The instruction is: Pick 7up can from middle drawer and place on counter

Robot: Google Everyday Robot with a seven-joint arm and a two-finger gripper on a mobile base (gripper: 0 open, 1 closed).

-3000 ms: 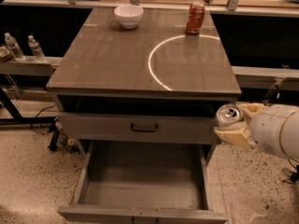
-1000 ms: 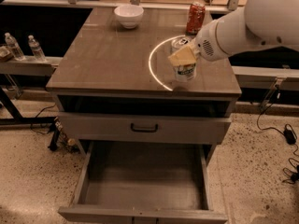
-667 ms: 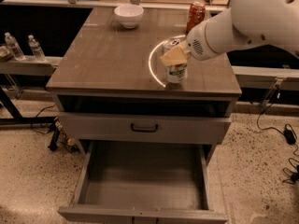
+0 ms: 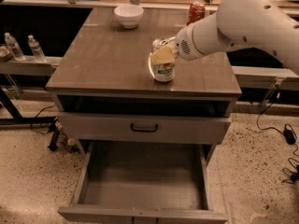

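Note:
The 7up can (image 4: 164, 71), silvery-white with green print, is upright on the counter (image 4: 103, 64) near its front middle. My gripper (image 4: 163, 55) reaches in from the right on a white arm, its tan fingers (image 4: 162, 56) opening around the can's upper half. The can's base looks to be touching the counter top. The middle drawer (image 4: 145, 181) is pulled out below, with a bare grey floor.
A red-orange can (image 4: 196, 11) and a white bowl (image 4: 128, 15) stand at the back of the counter. A closed drawer front with a dark handle (image 4: 144, 127) sits above the open drawer. Two water bottles (image 4: 23, 46) stand on a shelf at left. Cables lie on the floor at right.
The gripper carried the can from beside the drawer up onto the counter, then moved it left toward the front middle over the last second.

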